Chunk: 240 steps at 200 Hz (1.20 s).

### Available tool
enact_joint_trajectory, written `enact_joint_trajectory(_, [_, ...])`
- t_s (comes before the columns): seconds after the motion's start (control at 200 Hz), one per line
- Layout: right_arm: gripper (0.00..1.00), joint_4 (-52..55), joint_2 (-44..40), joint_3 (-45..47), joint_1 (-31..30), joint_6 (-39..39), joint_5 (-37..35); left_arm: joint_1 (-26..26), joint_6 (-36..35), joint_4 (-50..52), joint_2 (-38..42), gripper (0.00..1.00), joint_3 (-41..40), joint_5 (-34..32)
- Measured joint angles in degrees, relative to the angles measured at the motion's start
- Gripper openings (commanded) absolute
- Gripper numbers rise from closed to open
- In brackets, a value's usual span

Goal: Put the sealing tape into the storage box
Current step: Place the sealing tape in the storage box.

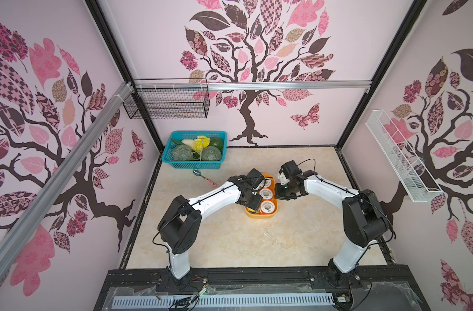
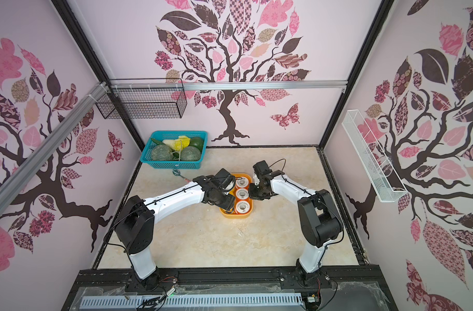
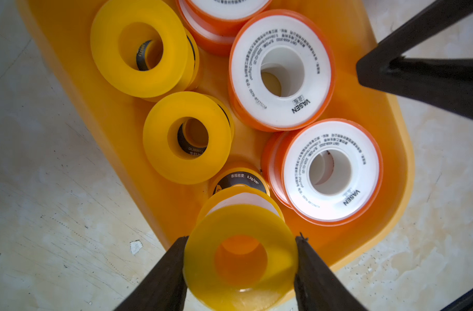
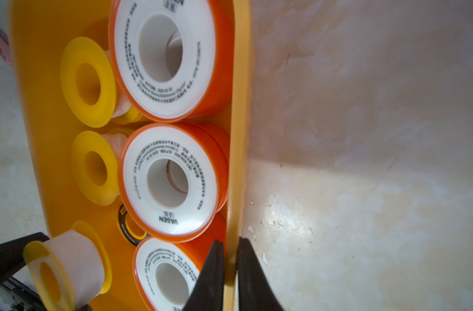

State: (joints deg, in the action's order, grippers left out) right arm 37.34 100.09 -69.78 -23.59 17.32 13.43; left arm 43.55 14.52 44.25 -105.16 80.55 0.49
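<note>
Pincer (image 4: 230, 241) astride box (image 4: 239, 107) rim (right wrist)

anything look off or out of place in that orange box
Not really: a black-labelled roll lies beside a white-faced roll in the storage box, not under it. Nothing looks spilled or damaged.
</note>
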Motion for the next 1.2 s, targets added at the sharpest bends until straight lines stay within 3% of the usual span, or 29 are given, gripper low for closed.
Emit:
enact_joint_trajectory(0.755, [0.15,0.0,0.0,0.0,0.0,0.0,0.0,0.76,-1.07,-0.09,-2.82,0.62,0.46,-0.44])
enact_joint_trajectory(1.2, [0.15,0.0,0.0,0.0,0.0,0.0,0.0,1.14,-1.11,-0.28,-3.54,0.67,1.01,-1.81])
